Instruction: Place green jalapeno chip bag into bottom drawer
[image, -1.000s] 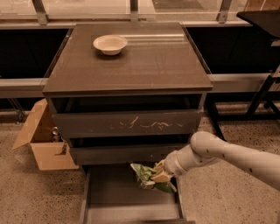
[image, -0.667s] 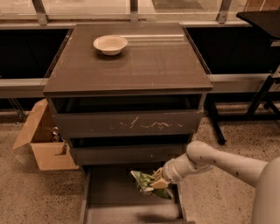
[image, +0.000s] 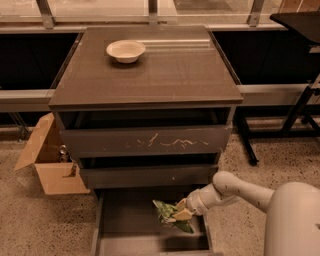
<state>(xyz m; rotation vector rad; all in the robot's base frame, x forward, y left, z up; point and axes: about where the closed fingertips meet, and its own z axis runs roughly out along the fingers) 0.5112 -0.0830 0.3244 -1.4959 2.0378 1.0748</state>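
The green jalapeno chip bag (image: 167, 215) is crumpled, shiny green with pale edges, and hangs over the right part of the open bottom drawer (image: 125, 220), just above its dark flat floor. My gripper (image: 181, 212) comes in from the right on a cream arm (image: 235, 189) and is opening at the bag's right end. The drawer is pulled out at the foot of the dark cabinet, below the scratched drawer front (image: 145, 142) and the plain narrower front (image: 150, 175).
A round cream bowl (image: 125, 50) sits on the cabinet top (image: 165, 75). An open cardboard box (image: 47, 162) stands on the speckled floor to the cabinet's left. Black table legs (image: 300, 110) are at the right.
My arm has drawn in lower and further over the drawer. The bag has moved down with the gripper and a little left, closer to the drawer floor.
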